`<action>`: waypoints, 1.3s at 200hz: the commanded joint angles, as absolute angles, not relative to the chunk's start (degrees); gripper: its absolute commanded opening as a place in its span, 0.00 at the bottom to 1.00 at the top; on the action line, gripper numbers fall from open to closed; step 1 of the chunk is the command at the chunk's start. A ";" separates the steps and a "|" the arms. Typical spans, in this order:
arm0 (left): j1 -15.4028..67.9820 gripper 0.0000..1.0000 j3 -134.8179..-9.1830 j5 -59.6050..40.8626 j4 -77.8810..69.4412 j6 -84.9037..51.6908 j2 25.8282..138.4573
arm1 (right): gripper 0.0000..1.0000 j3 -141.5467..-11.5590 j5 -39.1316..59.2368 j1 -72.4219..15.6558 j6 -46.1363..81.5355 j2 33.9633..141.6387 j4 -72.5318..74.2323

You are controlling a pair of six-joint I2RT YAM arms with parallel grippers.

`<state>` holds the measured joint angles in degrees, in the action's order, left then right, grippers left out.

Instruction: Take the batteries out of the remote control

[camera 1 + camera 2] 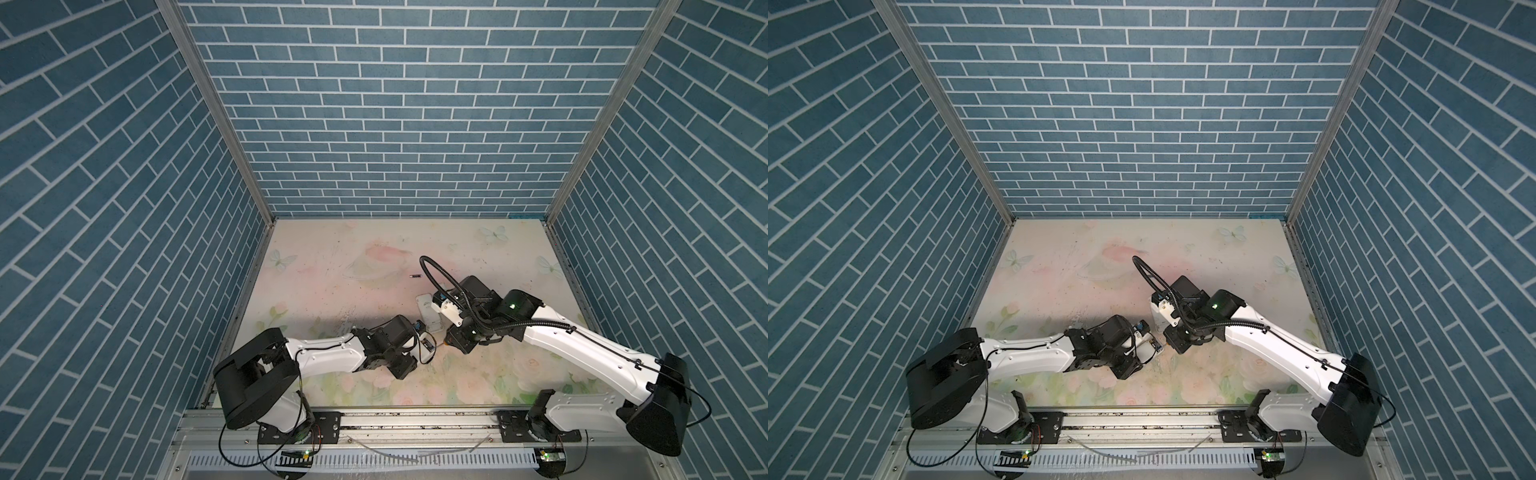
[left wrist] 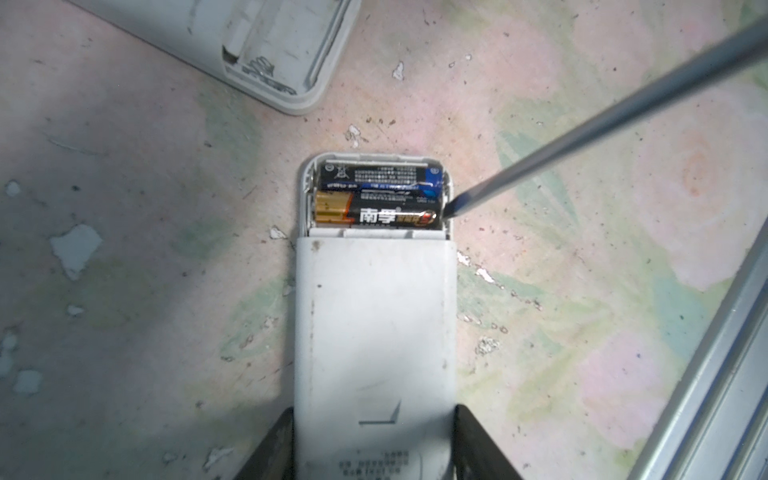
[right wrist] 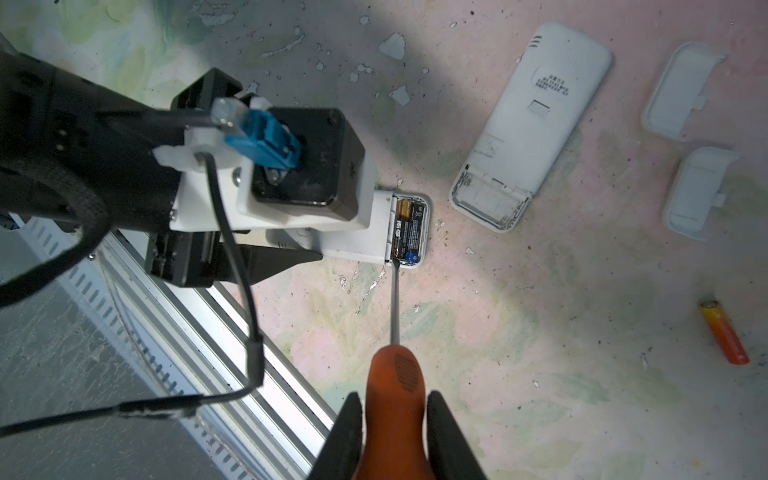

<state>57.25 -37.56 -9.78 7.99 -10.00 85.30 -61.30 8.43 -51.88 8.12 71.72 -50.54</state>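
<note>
remote [image 2: 374, 324]: white, grey scuffs
gold-ended battery [image 2: 376, 214]: black, gold end, white lettering
blue-ended battery [image 2: 380, 176]: black, blue end
loose battery [image 3: 725, 332]: orange, yellow-gold tip
screwdriver [image 3: 395, 374]: orange handle, grey shaft
table [image 1: 374, 249]: pale pink-green flowers, butterflies
walls [image 1: 395, 104]: blue bricks, white joints

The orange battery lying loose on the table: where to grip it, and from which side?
Grip the orange battery mid-body, coming straight down from above, jaws closing across its width. It lies flat on the table, a thin cylinder with bare surface along both long sides, so fingers should fit there; an end-to-end grip would likely slip.
</note>
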 commanded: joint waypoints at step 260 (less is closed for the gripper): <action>57.59 0.42 -35.51 -11.37 9.80 -10.92 84.40 | 0.00 -61.88 7.50 -52.01 6.57 72.07 -52.71</action>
<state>57.30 -36.95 -10.55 7.66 -10.70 84.75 -60.58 8.47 -51.88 8.64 71.68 -51.96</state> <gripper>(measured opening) 0.562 0.270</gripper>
